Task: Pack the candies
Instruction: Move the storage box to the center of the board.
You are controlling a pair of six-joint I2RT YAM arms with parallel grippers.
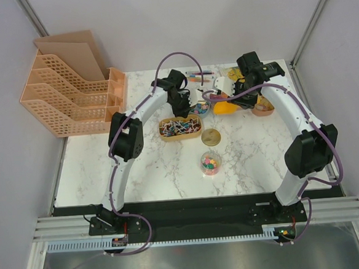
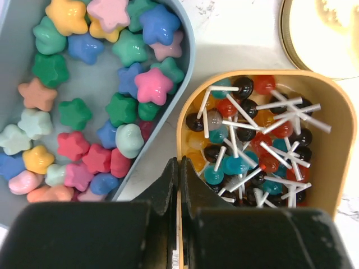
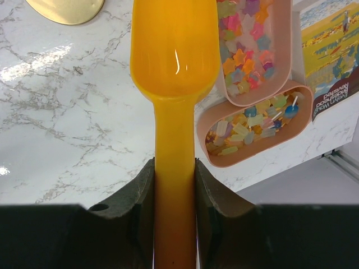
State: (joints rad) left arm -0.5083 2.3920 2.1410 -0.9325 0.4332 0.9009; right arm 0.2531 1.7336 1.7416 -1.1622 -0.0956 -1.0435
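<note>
Jaws of the right gripper (image 3: 175,168) are shut tight on the handle of the scoop (image 3: 174,50), and the scoop is empty. Jaws of the left gripper (image 2: 179,171) are almost closed, and they look pinched on the rim of the tan tray (image 2: 328,140), which is full of lollipops (image 2: 247,129). Right beside it sits the blue tray (image 2: 188,61) with star candies (image 2: 112,84) in many colours. More candies lie in two pink trays (image 3: 287,50) to the right of the scoop. Nearer to the arms stands the jar (image 1: 210,163), open, with some candies in it. A gold lid (image 1: 211,137) lies just beyond it on the table (image 1: 108,170). I think the job is at the scooping step: the left gripper shifts a tray while the scoop gets ready to dig. Next the scoop has to dip low into a pile of candies. Then it must come up level so nothing rolls off, and go over the jar to tip them in. The jar mouth looks small, so the pour needs care.
</note>
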